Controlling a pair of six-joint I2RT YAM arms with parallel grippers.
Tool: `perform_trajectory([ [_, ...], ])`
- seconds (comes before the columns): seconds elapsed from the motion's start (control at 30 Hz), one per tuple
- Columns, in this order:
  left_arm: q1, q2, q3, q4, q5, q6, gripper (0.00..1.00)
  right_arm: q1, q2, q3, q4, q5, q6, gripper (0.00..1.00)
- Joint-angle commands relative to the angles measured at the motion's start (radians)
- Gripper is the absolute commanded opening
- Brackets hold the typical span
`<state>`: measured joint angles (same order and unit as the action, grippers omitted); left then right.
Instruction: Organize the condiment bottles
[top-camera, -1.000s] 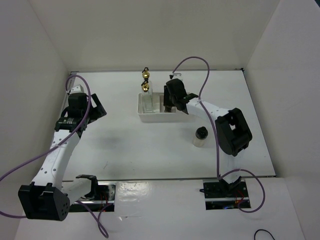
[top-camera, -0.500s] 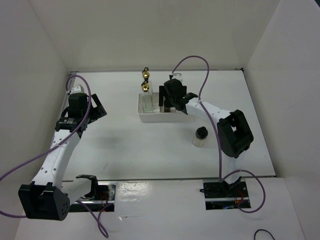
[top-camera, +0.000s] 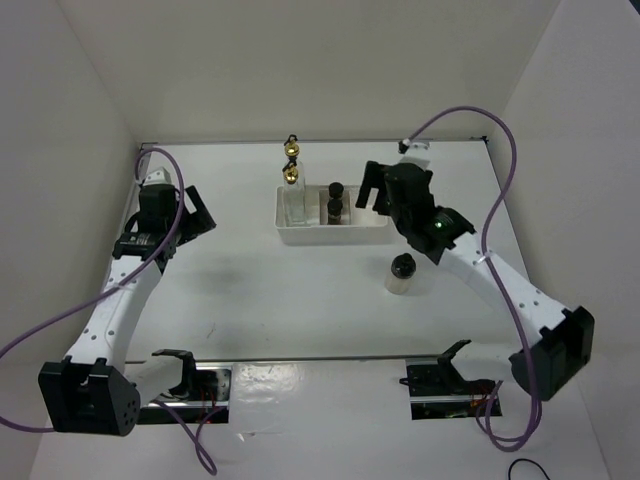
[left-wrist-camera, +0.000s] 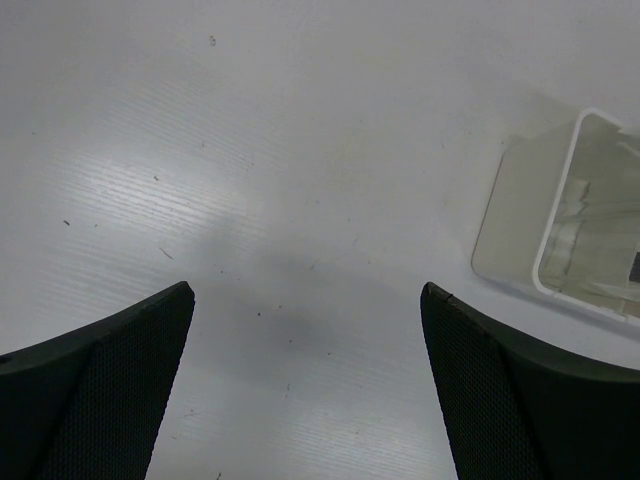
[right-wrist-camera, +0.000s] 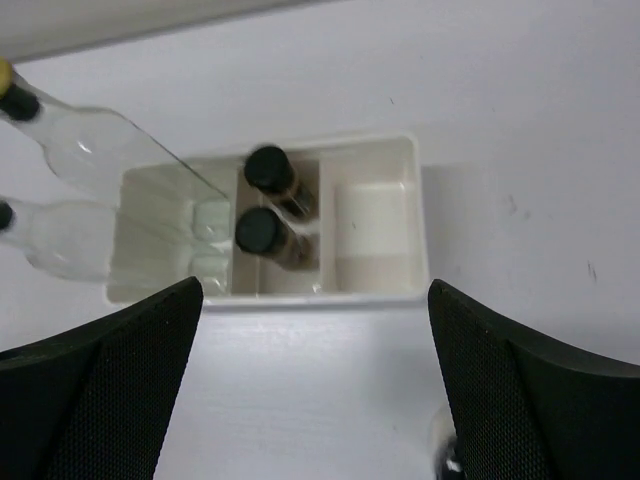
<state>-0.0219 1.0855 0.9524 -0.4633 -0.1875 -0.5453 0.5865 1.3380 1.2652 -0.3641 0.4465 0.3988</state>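
Two tall clear condiment bottles with gold tops (top-camera: 291, 173) (right-wrist-camera: 90, 150) stand in the left compartment of the white tray (top-camera: 330, 238). Two small dark black-capped jars (top-camera: 334, 208) (right-wrist-camera: 256, 231) stand one behind the other in its middle compartment. The right compartment (right-wrist-camera: 370, 225) holds nothing. A squat pale black-capped jar (top-camera: 402, 272) stands on the table in front of the tray's right end. My right gripper (top-camera: 372, 195) (right-wrist-camera: 315, 385) hovers open just right of the tray, holding nothing. Far to the left, my left gripper (top-camera: 200, 212) (left-wrist-camera: 305, 390) is open over bare table.
White walls enclose the table on the left, back and right. In the left wrist view only the tray's near corner (left-wrist-camera: 560, 215) shows, at the right edge. A purple cable loops above each arm.
My right gripper has opened, lifted off the tray's middle compartment and drawn back to the right, uncovering two dark jars there. The left arm has barely moved.
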Motion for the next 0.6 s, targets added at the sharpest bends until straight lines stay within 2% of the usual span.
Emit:
perform_trajectory([
  [0.0, 0.005, 0.023, -0.003, 0.055, 0.04, 0.021, 1.0, -0.001, -0.123, -0.176, -0.121, 0.078, 0.144, 0.97],
  [0.13, 0.005, 0.047, 0.008, 0.055, 0.065, 0.021, 1.0, -0.001, -0.314, -0.367, -0.121, 0.067, 0.268, 0.97],
  [0.23, 0.005, 0.056, 0.019, 0.055, 0.076, 0.021, 1.0, -0.01, -0.364, -0.427, -0.133, 0.067, 0.334, 0.97],
  [0.4, 0.005, 0.076, 0.028, 0.055, 0.085, 0.03, 1.0, -0.031, -0.361, -0.46, -0.214, 0.087, 0.41, 0.94],
  [0.57, -0.004, 0.076, 0.037, 0.046, 0.085, 0.03, 1.0, -0.031, -0.307, -0.469, -0.237, 0.078, 0.43, 0.82],
])
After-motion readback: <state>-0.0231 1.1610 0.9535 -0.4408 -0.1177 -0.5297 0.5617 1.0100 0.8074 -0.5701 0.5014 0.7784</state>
